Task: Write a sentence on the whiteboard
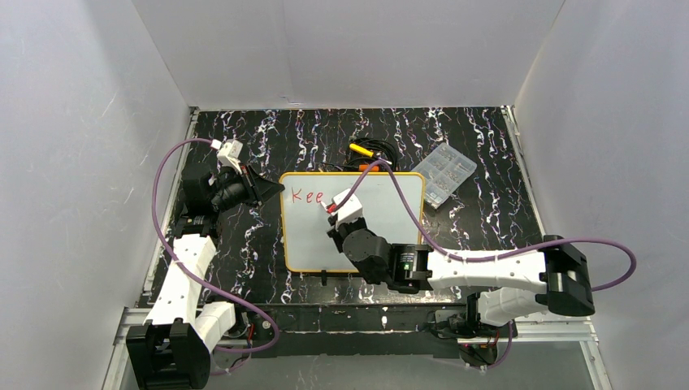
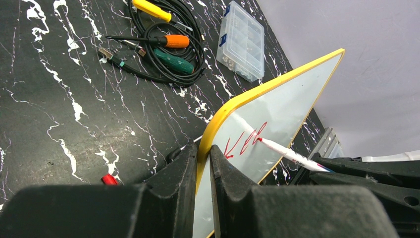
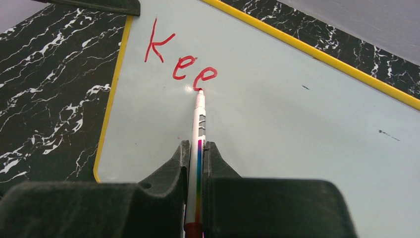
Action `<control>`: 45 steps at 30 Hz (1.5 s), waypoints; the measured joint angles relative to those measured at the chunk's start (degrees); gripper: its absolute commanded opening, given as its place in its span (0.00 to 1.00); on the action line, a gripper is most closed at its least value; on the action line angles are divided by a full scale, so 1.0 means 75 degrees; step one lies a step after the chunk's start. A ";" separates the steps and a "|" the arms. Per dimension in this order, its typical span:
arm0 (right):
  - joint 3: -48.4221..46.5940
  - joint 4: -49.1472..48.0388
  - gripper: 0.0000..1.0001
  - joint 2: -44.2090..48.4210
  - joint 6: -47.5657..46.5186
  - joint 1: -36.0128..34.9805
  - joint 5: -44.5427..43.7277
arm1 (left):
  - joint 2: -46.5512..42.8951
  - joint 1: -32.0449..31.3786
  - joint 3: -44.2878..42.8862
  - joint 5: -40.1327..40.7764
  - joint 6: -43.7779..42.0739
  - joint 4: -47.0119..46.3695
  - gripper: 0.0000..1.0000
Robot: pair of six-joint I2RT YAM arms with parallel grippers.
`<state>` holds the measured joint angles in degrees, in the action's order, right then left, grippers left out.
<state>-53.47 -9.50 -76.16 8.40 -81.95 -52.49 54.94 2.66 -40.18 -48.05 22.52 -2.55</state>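
Your left hand (image 2: 203, 151) clamps the whiteboard (image 2: 292, 94) edge; your right hand (image 3: 197, 148) clamps the marker (image 3: 199, 116), tip on the sentence (image 3: 185, 67).

Plain white walls (image 1: 349, 49), black white-veined marble tabletop (image 1: 496, 203)

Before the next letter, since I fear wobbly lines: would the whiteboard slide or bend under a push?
Probably stiff: the whiteboard shows a straight yellow rim. Its glossy face likely lets the marker glide. Sliding seems unlikely: the left gripper clamps its edge.
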 measured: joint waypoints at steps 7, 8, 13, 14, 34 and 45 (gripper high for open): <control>0.0006 -0.0117 0.01 0.0335 -0.0198 0.0017 -0.0122 | 0.0000 0.0000 0.0000 -0.0006 0.0003 0.0000 0.00; 0.0006 -0.0175 0.01 0.0350 -0.0236 0.0017 -0.0146 | 0.0000 0.0000 0.0000 -0.0006 0.0003 0.0000 0.00; 0.0006 -0.0297 0.01 0.0318 -0.0411 0.0017 -0.0283 | 0.0000 0.0000 0.0000 -0.0006 0.0003 0.0000 0.00; 0.0006 -0.0300 0.01 0.0300 -0.0417 0.0017 -0.0312 | 0.0000 0.0000 0.0000 -0.0006 0.0003 0.0000 0.00; 0.0157 0.0807 0.01 0.0210 0.0638 -0.0283 -0.0117 | -0.0003 0.0000 0.0000 -0.0006 0.0003 0.0000 0.00; 0.0393 0.0548 0.01 0.0778 0.0527 -0.0525 -0.0160 | -0.0012 0.0000 0.0000 -0.0032 0.0003 -0.0003 0.00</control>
<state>-50.52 -5.39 -70.32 12.36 -85.89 -53.69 54.85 2.66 -40.18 -48.29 22.55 -2.57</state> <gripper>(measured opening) 0.146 0.125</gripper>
